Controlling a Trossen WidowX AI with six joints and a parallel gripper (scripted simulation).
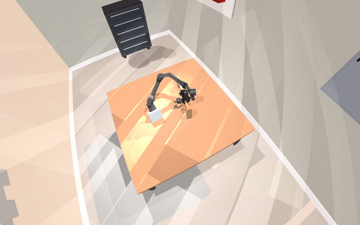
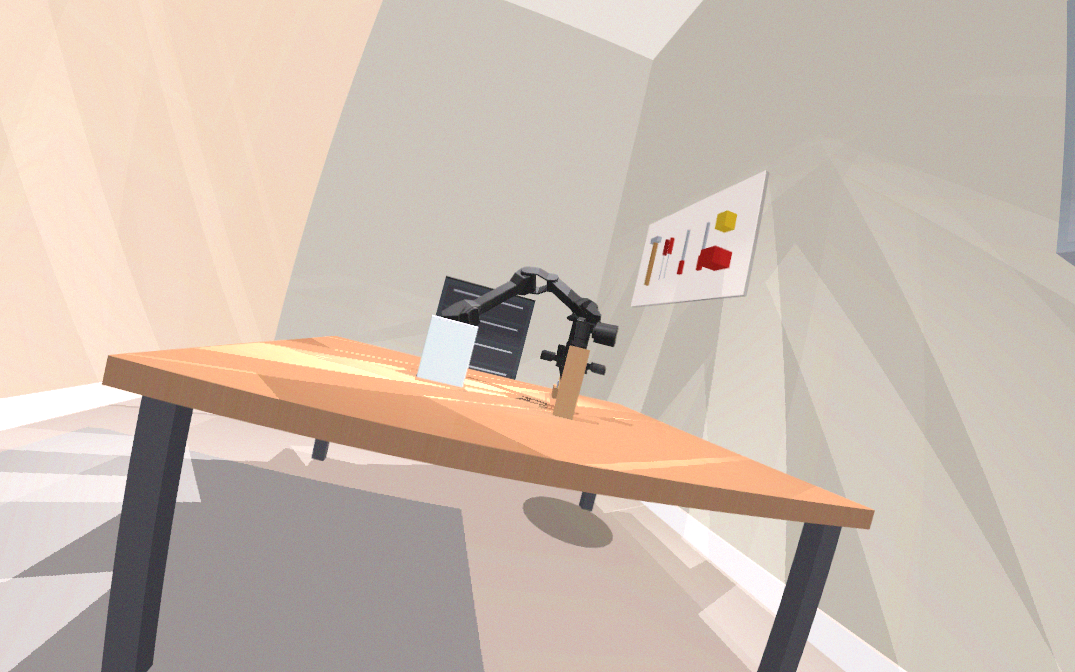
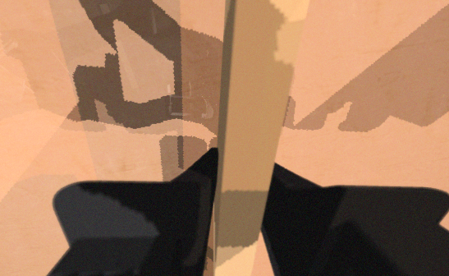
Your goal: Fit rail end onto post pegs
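The wooden rail (image 1: 186,104) (image 3: 248,123) runs from under the arm toward the post. My gripper (image 1: 185,101) (image 3: 230,154) is shut on the rail, with one finger on each side in the wrist view. The short wooden post (image 1: 189,114) (image 2: 571,384) stands upright just past the rail's near end. In the exterior view the post hides the near end and part of the gripper. The pegs, the holes and any gap at the post cannot be made out. The footboard block and its bracket are too small and partly covered by the arm to tell how the far end sits.
The arm rises from a white base block (image 1: 155,115) (image 2: 447,351) on the wooden table (image 1: 203,139) (image 2: 441,425), left of the post, and arches over to the rail. A dark drawer cabinet (image 1: 128,27) (image 2: 503,321) stands on the floor beyond the table.
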